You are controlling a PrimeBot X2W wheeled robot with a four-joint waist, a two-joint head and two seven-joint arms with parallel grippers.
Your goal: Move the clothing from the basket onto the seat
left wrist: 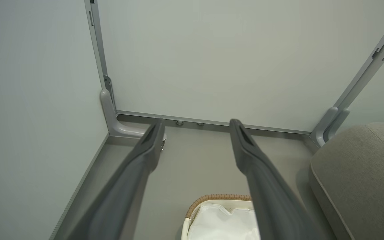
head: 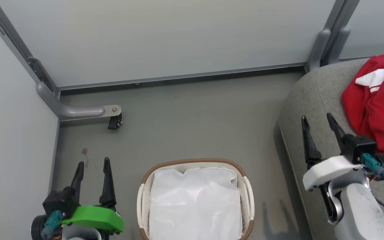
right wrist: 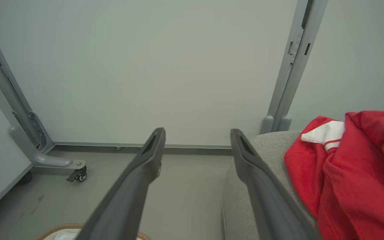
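The red clothing (head: 375, 106) with white panels lies crumpled on the grey seat (head: 315, 96) at the right; the right wrist view has the clothing (right wrist: 352, 176) at its right, on the seat (right wrist: 272, 146). The basket (head: 247, 191) stands on the floor at bottom centre, with just its white cloth liner (head: 195, 203) showing inside. My right gripper (head: 317, 123) hovers open over the seat's left part, just left of the clothing, nothing between its fingers. My left gripper (head: 93, 163) is open and empty, left of the basket (left wrist: 212, 200).
Grey partition walls close off the back and the left side. A partition foot with a small black caster (head: 114, 122) juts onto the grey floor (head: 192, 120) behind the basket. A second partition post (head: 325, 43) stands behind the seat.
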